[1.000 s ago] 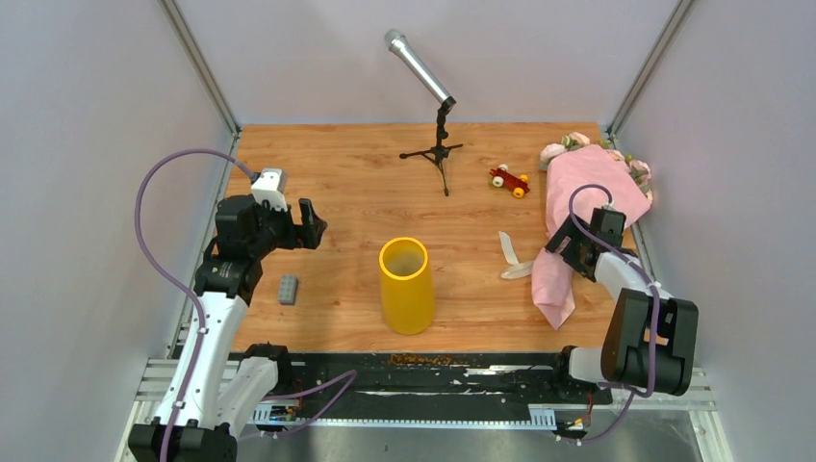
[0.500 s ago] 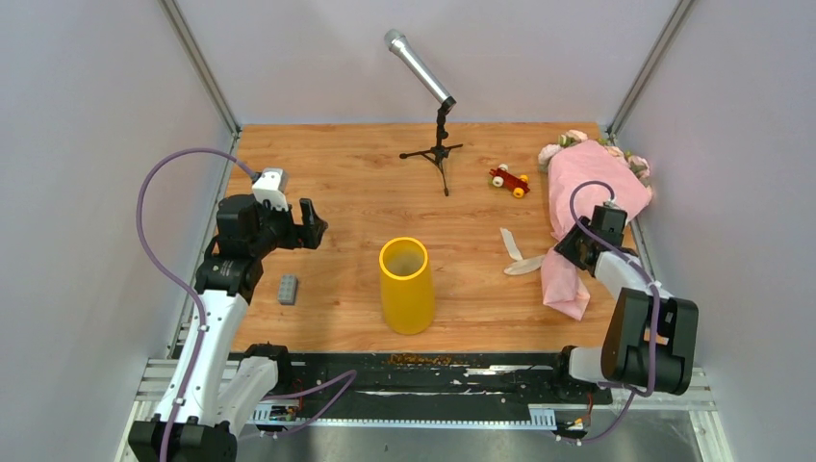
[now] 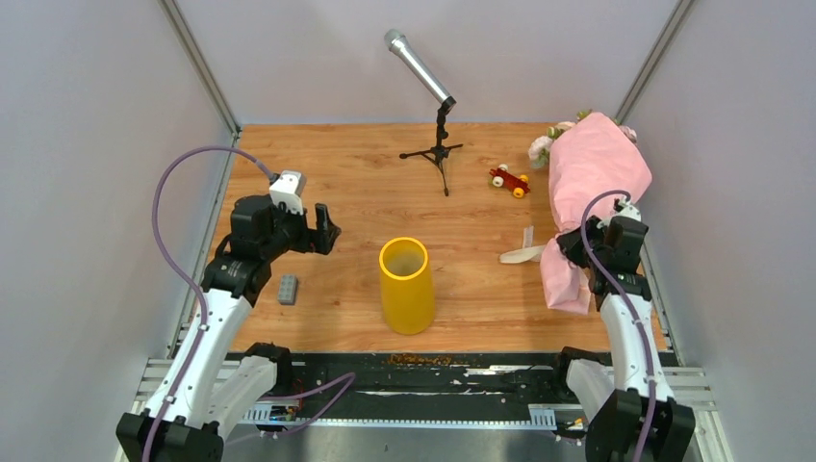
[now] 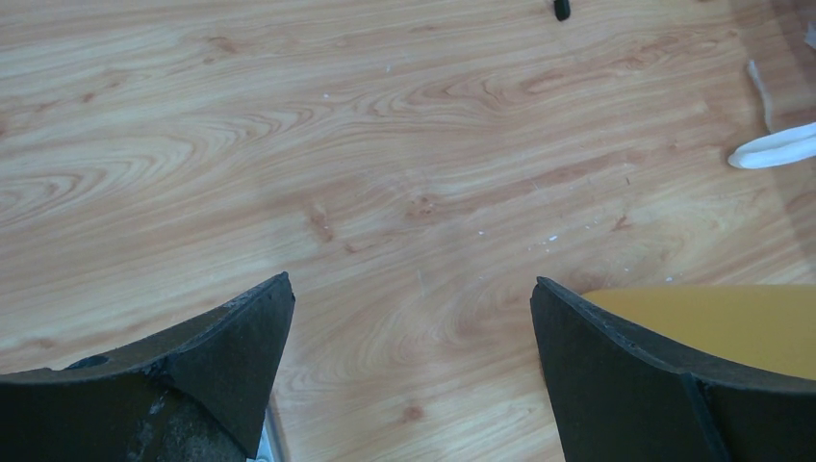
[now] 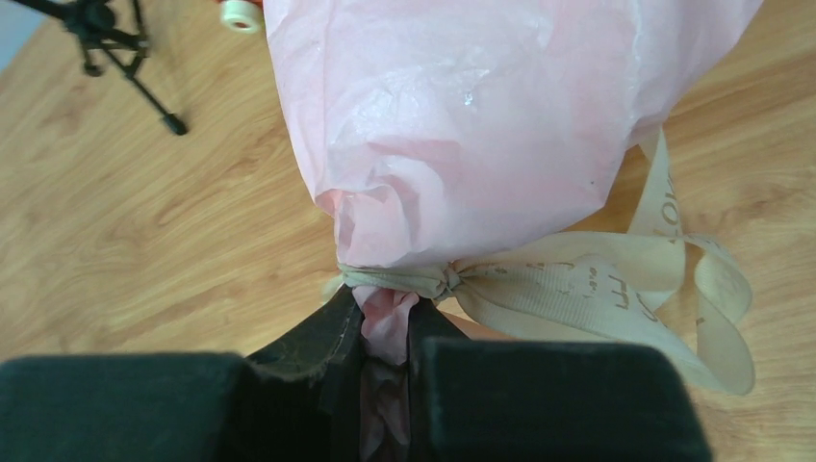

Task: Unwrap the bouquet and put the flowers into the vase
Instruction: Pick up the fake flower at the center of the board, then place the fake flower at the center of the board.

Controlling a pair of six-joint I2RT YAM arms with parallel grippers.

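Two robot arms are working at a wooden table (image 3: 366,173) with one bouquet (image 3: 592,183), one yellow vase (image 3: 406,286), one microphone on a tripod stand (image 3: 438,115), one red toy car (image 3: 509,180) and one small grey block (image 3: 288,289). The bouquet is being lifted along the table's right side, roses (image 3: 541,149) peeking out at the far end, its pink paper gathered under a knotted beige ribbon (image 5: 616,279). The right arm is stretching forward along the right edge, and its pincer (image 5: 385,318) is pinching the paper tail just below the knot, fingers nearly together. The vase is standing upright near the middle of the table, well apart from the bouquet. The left arm is bending at the elbow, wrist turned toward the vase, its pincer (image 4: 412,289) gaping wide and holding nothing.
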